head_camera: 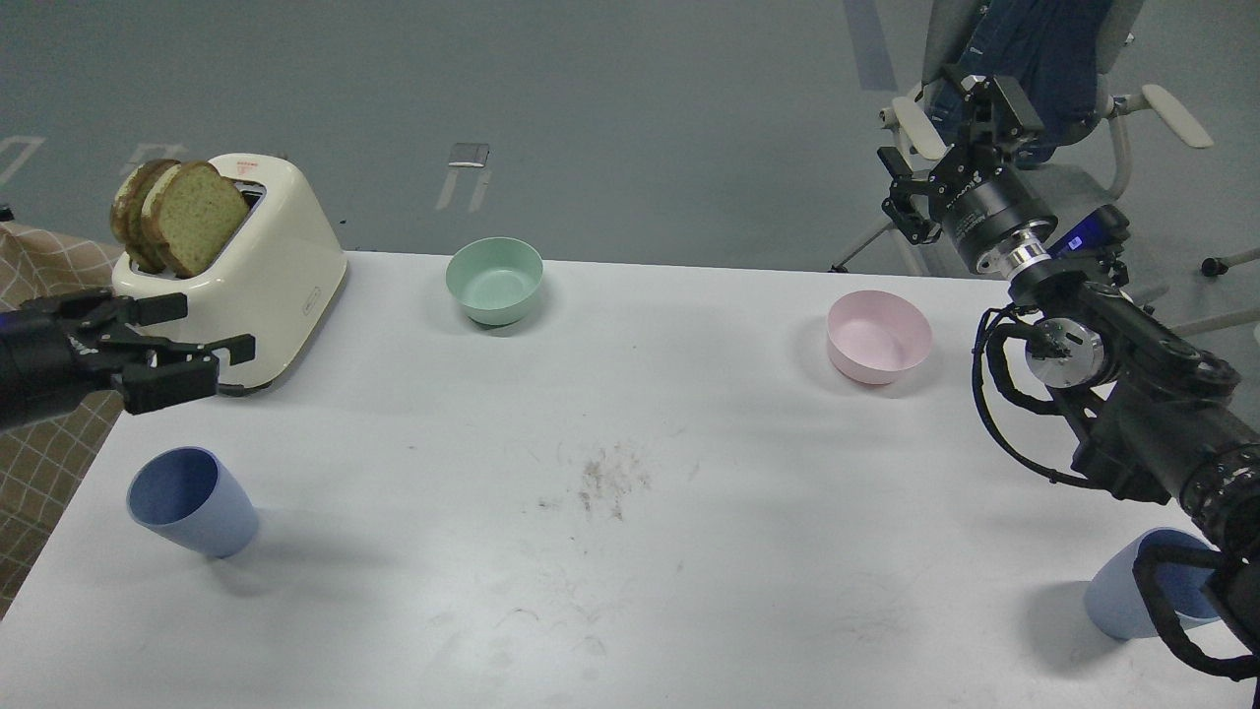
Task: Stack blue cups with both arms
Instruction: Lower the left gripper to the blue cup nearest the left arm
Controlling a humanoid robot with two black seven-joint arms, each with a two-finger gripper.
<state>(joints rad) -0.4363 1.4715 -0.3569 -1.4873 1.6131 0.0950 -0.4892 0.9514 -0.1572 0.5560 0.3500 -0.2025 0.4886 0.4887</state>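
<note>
One blue cup (pixel 192 502) stands upright near the table's front left. The other blue cup (pixel 1122 597) stands at the front right, partly hidden behind my right arm's cable. My left gripper (pixel 192 347) comes in from the left edge, well above the table, open and empty, in front of the toaster and above and behind the left cup, not touching it. My right gripper (pixel 953 143) is raised beyond the table's back right edge, fingers spread, empty, far from the right cup.
A cream toaster (pixel 266 266) with bread slices (pixel 177 212) stands at the back left, close to my left gripper. A mint-green bowl (pixel 494 281) and a pink bowl (pixel 878 335) sit along the back. A chair (pixel 1152 98) stands behind the white table (pixel 630 551).
</note>
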